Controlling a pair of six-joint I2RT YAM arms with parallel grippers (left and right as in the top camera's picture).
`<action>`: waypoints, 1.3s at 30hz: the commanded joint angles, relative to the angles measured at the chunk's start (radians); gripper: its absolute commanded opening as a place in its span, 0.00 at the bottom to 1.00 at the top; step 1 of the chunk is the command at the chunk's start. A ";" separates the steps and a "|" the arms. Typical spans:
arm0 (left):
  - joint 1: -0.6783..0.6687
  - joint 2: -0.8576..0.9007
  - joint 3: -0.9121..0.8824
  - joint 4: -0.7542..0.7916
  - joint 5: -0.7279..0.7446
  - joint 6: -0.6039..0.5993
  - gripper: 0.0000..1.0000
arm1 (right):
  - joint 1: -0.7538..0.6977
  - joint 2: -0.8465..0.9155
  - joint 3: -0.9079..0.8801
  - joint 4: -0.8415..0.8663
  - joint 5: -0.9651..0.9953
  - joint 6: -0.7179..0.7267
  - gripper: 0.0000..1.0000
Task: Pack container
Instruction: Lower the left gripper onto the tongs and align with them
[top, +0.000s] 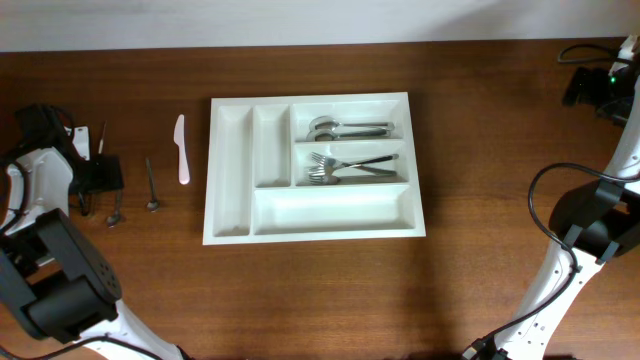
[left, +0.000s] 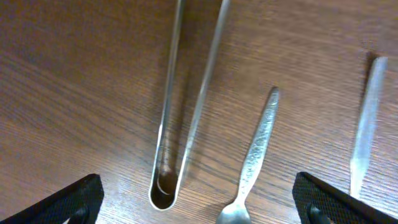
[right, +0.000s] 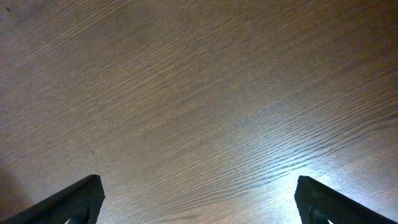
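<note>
A white plastic knife (top: 181, 148) lay on the brown wooden surface (top: 320, 290), toward its left edge. Nearer that edge, metal tongs (left: 200, 106) lay just beside a small spoon (left: 255, 155), not touching it.

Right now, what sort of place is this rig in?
Likely a lab bench staged for cutlery sorting: wooden table, white container holding spoons and forks, left arm and right arm at the ends.

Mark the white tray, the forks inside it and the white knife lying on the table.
tray (top: 330, 208), overhead view, bare floor of its long bottom compartment.
forks (top: 330, 170), overhead view, on their overlapping heads.
white knife (top: 182, 150), overhead view, about halfway along its length.
</note>
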 joint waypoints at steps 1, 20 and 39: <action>0.027 0.048 0.021 0.000 -0.013 -0.015 0.99 | -0.008 -0.039 -0.005 0.002 -0.001 0.002 0.99; 0.084 0.058 0.021 0.005 0.139 0.209 0.99 | -0.008 -0.039 -0.005 0.002 -0.001 0.002 0.99; 0.084 0.145 0.027 0.117 0.157 0.216 0.99 | -0.008 -0.039 -0.005 0.002 -0.001 0.002 0.99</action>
